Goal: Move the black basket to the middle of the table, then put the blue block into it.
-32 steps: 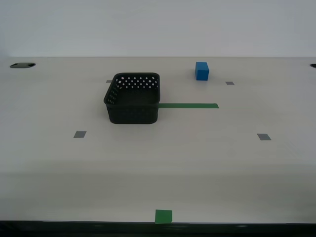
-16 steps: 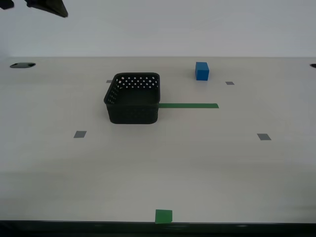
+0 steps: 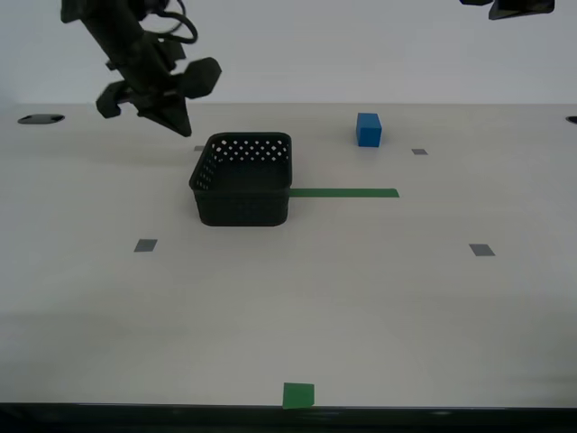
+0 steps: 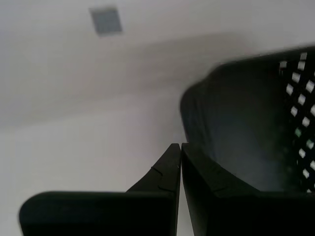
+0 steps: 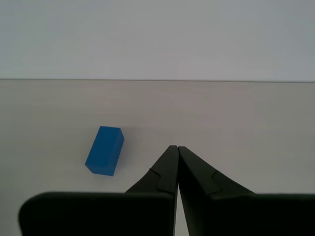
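The black basket (image 3: 243, 180) stands on the off-white table (image 3: 361, 298), left of the middle in the exterior view, at the end of a green tape strip. The blue block (image 3: 368, 129) lies further back and to the right. My second gripper (image 3: 178, 124) hangs shut and empty above the table just off the basket's far left corner; its wrist view shows the shut fingertips (image 4: 179, 146) beside the basket's rim (image 4: 246, 123). My first gripper (image 5: 177, 147) is shut and empty, with the blue block (image 5: 104, 150) ahead and to one side. Only a dark part of the first arm (image 3: 509, 7) shows at the top right.
A green tape strip (image 3: 347, 193) runs right from the basket. A green square (image 3: 298, 395) sits at the front edge. Grey tape squares (image 3: 145, 245) (image 3: 481, 250) (image 3: 419, 152) dot the table; one shows in the second wrist view (image 4: 106, 20). A dark hole (image 3: 41, 118) lies far left.
My second arm has come down from the top left to beside the basket's far left corner. Part of my first arm has appeared at the top right. Basket and block have not moved.
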Controlling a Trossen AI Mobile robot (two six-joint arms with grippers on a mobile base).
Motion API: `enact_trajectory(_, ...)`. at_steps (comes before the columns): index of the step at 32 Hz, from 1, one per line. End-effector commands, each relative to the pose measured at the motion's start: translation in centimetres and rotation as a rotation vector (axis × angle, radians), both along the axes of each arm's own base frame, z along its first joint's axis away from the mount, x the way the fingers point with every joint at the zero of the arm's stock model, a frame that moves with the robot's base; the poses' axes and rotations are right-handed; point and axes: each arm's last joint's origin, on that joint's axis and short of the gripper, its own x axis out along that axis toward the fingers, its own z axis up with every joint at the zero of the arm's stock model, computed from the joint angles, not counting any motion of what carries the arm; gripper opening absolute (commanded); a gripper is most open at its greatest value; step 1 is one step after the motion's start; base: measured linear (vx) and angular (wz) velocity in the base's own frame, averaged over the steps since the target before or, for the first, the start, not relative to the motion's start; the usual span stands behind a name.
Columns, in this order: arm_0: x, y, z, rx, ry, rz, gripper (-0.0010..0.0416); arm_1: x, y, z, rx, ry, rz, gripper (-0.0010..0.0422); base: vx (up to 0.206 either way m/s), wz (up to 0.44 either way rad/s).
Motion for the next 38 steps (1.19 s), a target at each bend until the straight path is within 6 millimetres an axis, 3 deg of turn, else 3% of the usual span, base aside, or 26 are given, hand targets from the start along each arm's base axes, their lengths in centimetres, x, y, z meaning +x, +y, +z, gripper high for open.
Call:
enact_trajectory(1,0.1,0.0,-0.2,-0.001,0.002,0.001,0.0,0.0,-1.6,-1.0,-0.004,0.026,-0.045,0.0,0.0,0.0)
enact_trajectory(10,0.1,0.1,-0.2,-0.001,0.005,0.002,0.0,-0.7,-2.0,-1.5,0.018,0.096,-0.048,-0.0001,0.0,0.0)
enact_trajectory(22,0.1,0.1,-0.2,-0.003,0.004,0.005,0.0,-1.0,-1.9,0.3,0.047,0.072,-0.008,0.0013,0.0,0.0)
enact_trajectory(28,0.1,0.2,-0.2,-0.003,0.003,0.006,0.0,-1.3,-1.9,0.2,0.032,0.117,0.025,0.0117,0.0,0.0)
enact_trajectory(33,0.1,0.2,-0.2,-0.003,0.004,0.007,0.0,-1.6,-3.1,0.0,0.014,0.123,0.001,0.0217,0.0,0.0)
enact_trajectory(38,0.1,0.2,-0.2,-0.002,0.004,0.007,0.0,-1.8,-4.3,-1.2,0.07,0.138,0.017,0.024,0.0,0.0)
